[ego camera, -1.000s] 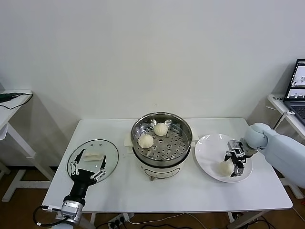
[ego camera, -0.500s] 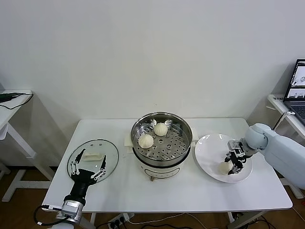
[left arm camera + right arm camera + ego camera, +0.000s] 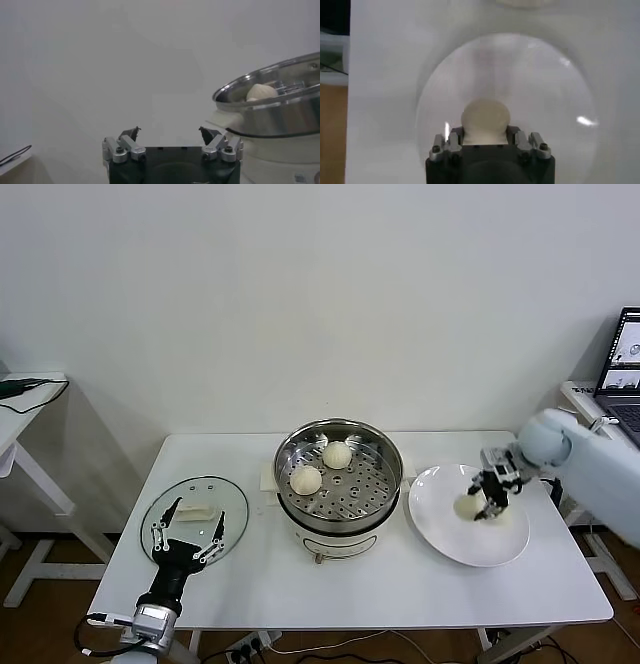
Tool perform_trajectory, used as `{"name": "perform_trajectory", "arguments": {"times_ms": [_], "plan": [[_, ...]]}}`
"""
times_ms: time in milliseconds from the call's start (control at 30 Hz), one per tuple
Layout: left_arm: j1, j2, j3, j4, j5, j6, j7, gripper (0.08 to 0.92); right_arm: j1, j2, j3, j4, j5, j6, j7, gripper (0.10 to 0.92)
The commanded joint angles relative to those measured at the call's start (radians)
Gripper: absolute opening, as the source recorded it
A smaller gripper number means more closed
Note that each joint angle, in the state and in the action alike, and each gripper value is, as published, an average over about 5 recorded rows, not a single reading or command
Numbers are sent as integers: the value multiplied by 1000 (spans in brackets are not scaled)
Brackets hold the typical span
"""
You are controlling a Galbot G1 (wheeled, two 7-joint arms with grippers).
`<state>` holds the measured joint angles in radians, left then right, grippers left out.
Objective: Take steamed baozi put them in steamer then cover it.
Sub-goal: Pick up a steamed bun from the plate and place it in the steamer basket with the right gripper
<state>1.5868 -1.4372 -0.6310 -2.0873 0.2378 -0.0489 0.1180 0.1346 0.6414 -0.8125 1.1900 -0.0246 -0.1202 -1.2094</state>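
At the lower left of the head view, the left gripper [image 3: 186, 533] hovers with its fingers spread wide over the near edge of the cover [image 3: 195, 516], which lies flat on the table [image 3: 300, 584]. In the centre stands the steamer [image 3: 339, 474], with two steamed baozi inside: one [image 3: 306, 479] at its left and one [image 3: 337, 454] toward the back. On the right, the right gripper [image 3: 485, 504] has its fingers closed around a third baozi [image 3: 466, 506], held just above the white plate [image 3: 462, 529]. A laptop [image 3: 624, 364] sits at the far right edge.
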Motion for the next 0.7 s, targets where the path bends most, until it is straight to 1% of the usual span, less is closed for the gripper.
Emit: {"name": "perform_trajectory", "arguments": {"times_ms": [33, 200, 300, 400, 500, 600, 700], "plan": [[-1, 2, -2, -3, 2, 1, 0, 823, 466, 29, -245, 63, 122, 97, -35, 594], [-5, 3, -1, -5, 2, 4, 0, 823, 640, 92, -363, 149, 115, 305, -35, 593], [-5, 3, 3, -6, 3, 5, 0, 823, 681, 147, -407, 200, 79, 428, -1, 588], [-5, 3, 4, -9, 4, 4, 0, 823, 698, 208, -447, 243, 27, 504, 42, 586], [-3, 4, 1, -11, 4, 1, 2, 823, 695, 282, -493, 257, -37, 590, 102, 587], [0, 5, -5, -12, 3, -3, 3, 823, 672, 348, -522, 238, -94, 683, 162, 590], [1, 5, -12, -10, 1, -6, 5, 823, 636, 390, -526, 226, -147, 743, 214, 590]]}}
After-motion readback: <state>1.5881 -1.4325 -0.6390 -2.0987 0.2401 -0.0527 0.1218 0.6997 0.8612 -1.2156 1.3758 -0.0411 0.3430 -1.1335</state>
